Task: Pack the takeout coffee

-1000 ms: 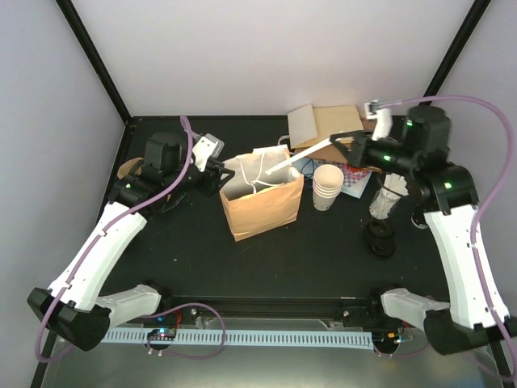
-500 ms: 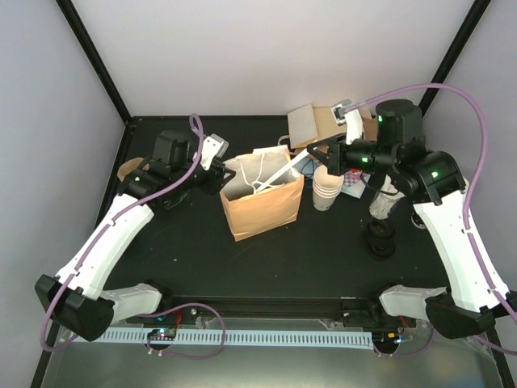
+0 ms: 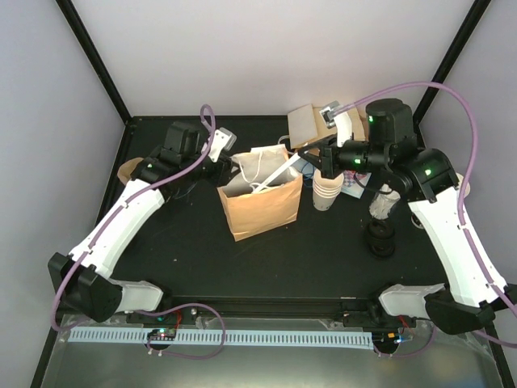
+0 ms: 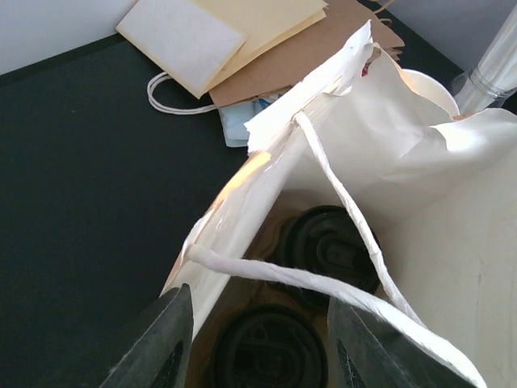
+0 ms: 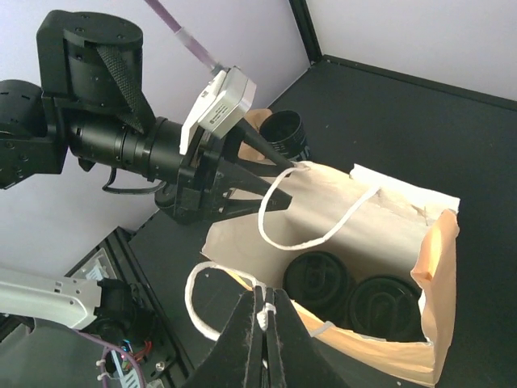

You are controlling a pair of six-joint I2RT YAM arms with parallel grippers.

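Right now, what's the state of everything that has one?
Paper bag: upright, mouth open.
Lidded cups: two, upright inside bag.
Right gripper: shut on white straw.
Left gripper: open, at bag's rim.
Cup stack: upright, lidless, beside bag.

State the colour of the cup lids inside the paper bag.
Black, both lids; clearest in the right wrist view, down inside the brown paper bag.

top: high, rear, looking down | left wrist: close, into paper bag (image 4: 452,202) | right wrist: opposite rim, same interior
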